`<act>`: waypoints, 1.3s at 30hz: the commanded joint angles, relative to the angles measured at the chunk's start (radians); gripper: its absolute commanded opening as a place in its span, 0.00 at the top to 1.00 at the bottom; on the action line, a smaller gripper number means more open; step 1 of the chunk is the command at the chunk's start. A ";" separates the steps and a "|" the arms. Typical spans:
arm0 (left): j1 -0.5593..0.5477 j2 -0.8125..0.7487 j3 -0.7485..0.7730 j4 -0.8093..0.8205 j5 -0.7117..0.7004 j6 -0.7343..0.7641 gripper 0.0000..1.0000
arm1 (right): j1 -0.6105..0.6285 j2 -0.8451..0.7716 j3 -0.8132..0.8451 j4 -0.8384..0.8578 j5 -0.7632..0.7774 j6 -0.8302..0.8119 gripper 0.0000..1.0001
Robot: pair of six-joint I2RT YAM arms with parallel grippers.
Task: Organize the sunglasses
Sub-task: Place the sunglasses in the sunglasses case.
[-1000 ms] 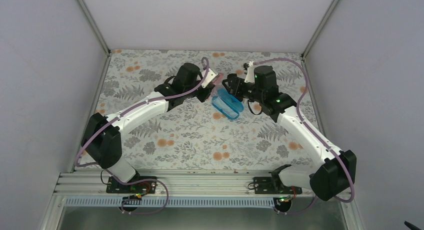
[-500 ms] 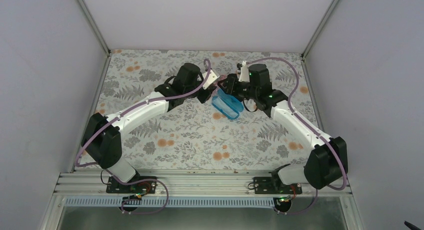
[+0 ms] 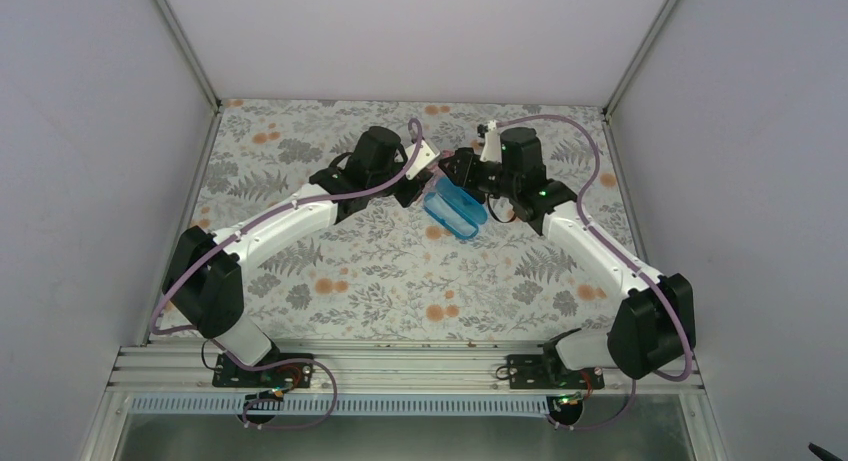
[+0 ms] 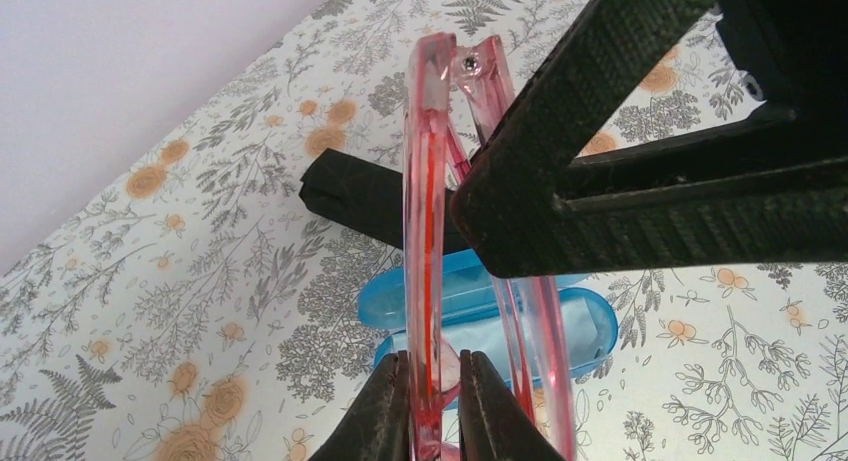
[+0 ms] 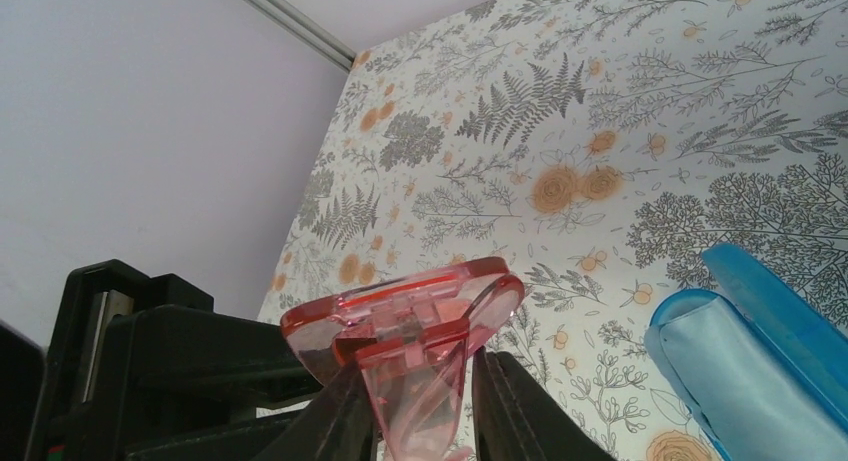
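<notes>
The pink-red translucent sunglasses (image 4: 425, 181) hang folded in the air between both arms, above the back middle of the table (image 3: 437, 167). My left gripper (image 4: 435, 406) is shut on the lower rim of the front frame, which stands on edge. My right gripper (image 5: 420, 411) has closed in on the hinge end of the sunglasses (image 5: 400, 321), its fingers (image 4: 620, 181) pressing either side of the folded arms. Directly below lies the open blue case (image 3: 455, 209) with a light blue cloth (image 5: 735, 381) inside.
The floral tablecloth (image 3: 380, 271) covers the whole table. White walls stand close at the back and on both sides. The two grippers nearly meet, left gripper (image 3: 418, 181) and right gripper (image 3: 455, 169), over the case (image 4: 590, 316).
My right arm has swung left toward the left gripper, and its jaws have narrowed around the sunglasses' end. The left arm has held still with the sunglasses.
</notes>
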 commanded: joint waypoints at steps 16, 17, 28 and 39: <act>-0.007 -0.011 0.026 -0.019 -0.058 -0.068 0.59 | -0.011 -0.056 -0.089 0.193 -0.010 -0.032 0.87; -0.007 -0.013 0.028 -0.020 -0.079 -0.082 0.55 | -0.011 -0.063 -0.099 0.211 0.001 -0.039 0.87; 0.001 -0.157 0.016 -0.035 -0.201 -0.352 0.28 | -0.011 -0.109 -0.157 0.486 0.191 -0.134 0.87; 0.034 -0.233 -0.017 0.134 -0.025 -1.252 0.27 | 0.003 -0.107 -0.193 0.863 0.218 -0.243 0.87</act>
